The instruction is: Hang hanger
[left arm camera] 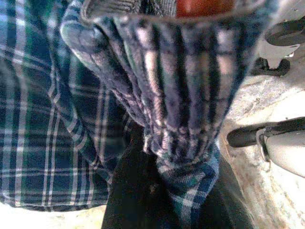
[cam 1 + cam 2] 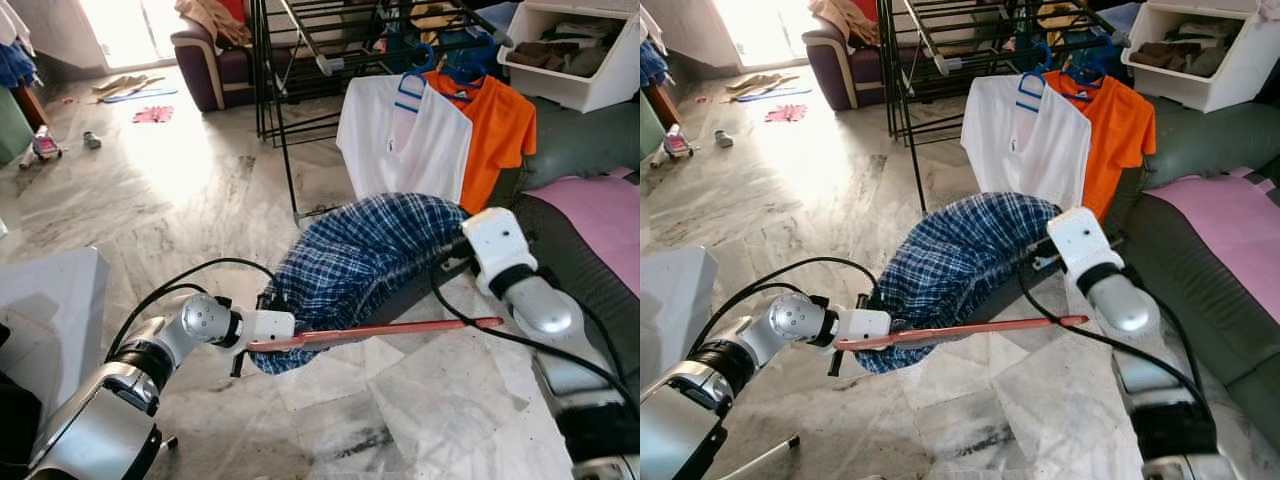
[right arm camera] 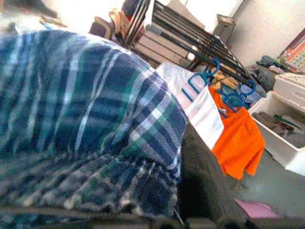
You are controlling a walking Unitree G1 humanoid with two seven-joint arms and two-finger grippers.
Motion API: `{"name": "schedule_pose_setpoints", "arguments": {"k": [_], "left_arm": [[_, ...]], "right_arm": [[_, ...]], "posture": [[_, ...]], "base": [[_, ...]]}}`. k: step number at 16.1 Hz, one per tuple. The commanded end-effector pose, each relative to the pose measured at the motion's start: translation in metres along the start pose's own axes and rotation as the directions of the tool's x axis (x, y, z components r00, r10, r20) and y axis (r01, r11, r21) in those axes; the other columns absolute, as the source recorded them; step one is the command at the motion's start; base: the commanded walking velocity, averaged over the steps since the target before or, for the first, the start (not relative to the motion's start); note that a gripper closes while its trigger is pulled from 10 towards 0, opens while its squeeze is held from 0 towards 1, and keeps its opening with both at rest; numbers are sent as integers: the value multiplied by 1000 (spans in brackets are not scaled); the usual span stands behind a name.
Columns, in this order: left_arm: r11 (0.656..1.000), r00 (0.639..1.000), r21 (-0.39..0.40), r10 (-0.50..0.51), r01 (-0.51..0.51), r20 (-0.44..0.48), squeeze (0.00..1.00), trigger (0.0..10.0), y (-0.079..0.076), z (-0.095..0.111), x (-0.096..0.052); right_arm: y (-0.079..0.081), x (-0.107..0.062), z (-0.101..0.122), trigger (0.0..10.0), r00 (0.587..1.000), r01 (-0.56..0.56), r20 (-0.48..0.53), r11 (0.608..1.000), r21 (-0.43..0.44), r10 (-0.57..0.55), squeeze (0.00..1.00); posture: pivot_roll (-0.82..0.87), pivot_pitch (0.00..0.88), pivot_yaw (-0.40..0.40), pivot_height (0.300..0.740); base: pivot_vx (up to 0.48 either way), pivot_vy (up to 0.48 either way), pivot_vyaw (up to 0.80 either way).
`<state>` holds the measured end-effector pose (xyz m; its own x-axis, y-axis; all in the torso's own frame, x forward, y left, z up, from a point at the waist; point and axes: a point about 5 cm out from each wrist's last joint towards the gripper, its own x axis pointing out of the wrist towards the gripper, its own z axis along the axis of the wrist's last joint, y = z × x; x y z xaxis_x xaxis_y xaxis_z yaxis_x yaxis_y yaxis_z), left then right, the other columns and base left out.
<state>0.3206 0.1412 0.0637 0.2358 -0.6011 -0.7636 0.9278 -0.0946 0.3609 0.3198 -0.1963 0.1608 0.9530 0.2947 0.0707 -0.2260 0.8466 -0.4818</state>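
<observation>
Left eye view: hanger at left claw.

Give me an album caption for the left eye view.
Two silver arms stretch a blue plaid garment over a red hanger before a drying rack.

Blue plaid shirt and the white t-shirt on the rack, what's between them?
No visible gap separates the blue plaid shirt from the hanging white t-shirt, in both eye views.

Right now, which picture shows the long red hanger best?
The left eye view: the red hanger runs whole, from the left gripper across under the blue plaid cloth. The right eye view shows it nearly as well. The left wrist view catches a red blur; the right wrist view shows mostly cloth.
</observation>
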Motion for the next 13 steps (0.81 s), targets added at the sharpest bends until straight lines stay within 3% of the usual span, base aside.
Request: {"name": "schedule_pose_setpoints", "arguments": {"k": [1, 3, 6, 8, 11, 13], "left_arm": [[999, 999, -39, 11, -12, -36, 0, 0, 1, -7, -3], [997, 999, -71, 35, -37, -20, 0, 0, 3, -5, -2], [995, 999, -91, 47, -48, -5, 0, 0, 6, -3, -3], [994, 999, -93, 49, -51, -22, 0, 0, 5, -7, -5], [987, 994, -132, 90, -97, -58, 0, 0, 5, -15, -8], [974, 988, -174, 130, -143, -83, 0, 0, 7, -20, -11]], "right_arm": [[-2, -1, 14, 10000, 997, -7, 74, 1000, 7, 6, 0], [14, -6, 10, 10000, 989, -134, 57, 990, -50, 136, 0], [15, -12, -2, 10000, 991, -135, 1, 985, -108, 136, 0], [11, -14, -2, 10000, 995, -99, 3, 993, -63, 100, 0], [-12, -15, 8, 10000, 993, 96, 58, 994, 56, -99, 0], [-32, -23, 3, 10000, 964, 261, 27, 957, 124, -266, 0]], "posture": [[-71, 2, 33, 740], [-71, 2, 33, 740], [-67, 3, 31, 740], [-66, 4, 33, 740], [-67, 4, 34, 740], [-73, 4, 33, 740]], "base": [[0, 0, 0], [0, 0, 0], [0, 0, 0], [0, 0, 0], [0, 0, 0], [0, 0, 0]]}}
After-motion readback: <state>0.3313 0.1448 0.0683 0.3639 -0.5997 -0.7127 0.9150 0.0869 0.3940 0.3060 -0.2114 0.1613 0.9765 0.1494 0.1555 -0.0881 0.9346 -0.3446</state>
